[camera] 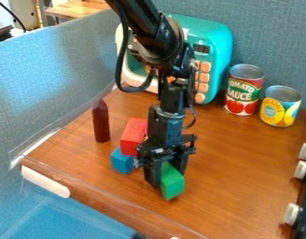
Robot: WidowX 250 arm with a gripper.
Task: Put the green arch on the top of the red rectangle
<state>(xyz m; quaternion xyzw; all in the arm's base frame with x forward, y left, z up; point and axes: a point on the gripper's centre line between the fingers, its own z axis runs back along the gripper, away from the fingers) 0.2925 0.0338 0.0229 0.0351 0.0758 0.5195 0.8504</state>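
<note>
The black gripper [166, 173] points down over the front middle of the wooden surface, shut on the green arch [172, 185]. One finger stands at the block's left side and the other at its upper right. Part of the green block is hidden by the gripper; I cannot tell whether it touches the surface. Left of the gripper is the red rectangle [134, 134], its near end against or over a blue block [122, 162]. Which of these two bears the other is unclear.
A dark red pointed piece [101, 122] stands upright at the left. Behind the arm is a teal toy microwave [215, 44]. Two cans, one red [244, 91] and one yellow [281, 106], stand at the back right. White knobs [292, 213] line the right edge.
</note>
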